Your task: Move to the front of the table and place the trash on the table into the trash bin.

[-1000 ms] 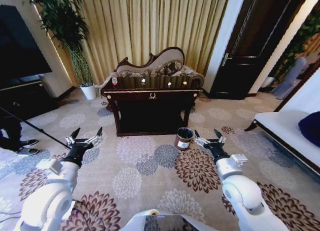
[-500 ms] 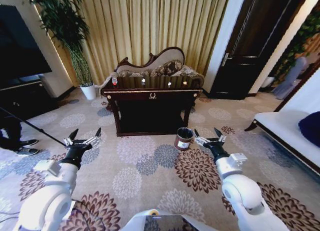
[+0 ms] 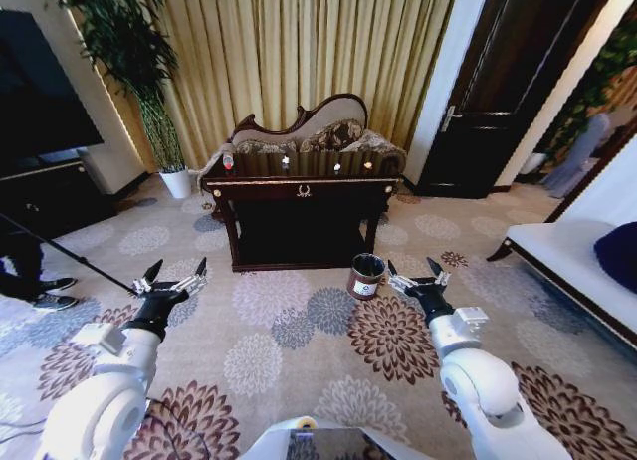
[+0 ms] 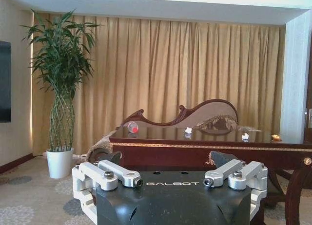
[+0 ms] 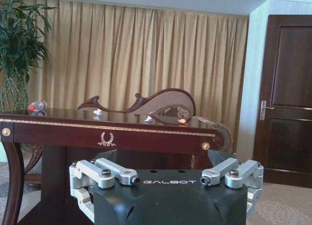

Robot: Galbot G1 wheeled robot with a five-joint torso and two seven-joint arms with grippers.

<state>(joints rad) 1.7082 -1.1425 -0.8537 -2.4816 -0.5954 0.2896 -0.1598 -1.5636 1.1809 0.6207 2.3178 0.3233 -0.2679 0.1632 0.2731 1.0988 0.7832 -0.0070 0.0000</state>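
Note:
The dark table (image 3: 304,189) with gold trim stands ahead across the carpet. On its top lie the trash: a small bottle (image 3: 228,161) with a red cap at the left end and white paper wads (image 3: 336,166) toward the middle and right. The brown trash bin (image 3: 366,275) stands on the floor by the table's front right leg. My left gripper (image 3: 176,277) and right gripper (image 3: 411,270) hover open and empty over the carpet, well short of the table. The wrist views show the bottle (image 4: 132,127) (image 5: 36,106) and wads (image 4: 188,130) (image 5: 148,119) on the tabletop.
A carved sofa (image 3: 323,129) stands behind the table before the curtains. A white plant pot (image 3: 177,183) and a black TV cabinet (image 3: 40,196) are at the left, with a person's shoes (image 3: 45,293). A dark door (image 3: 498,102) and a white bench (image 3: 567,256) are at the right.
My left gripper has edged right. The right arm, the table and the bin look unchanged.

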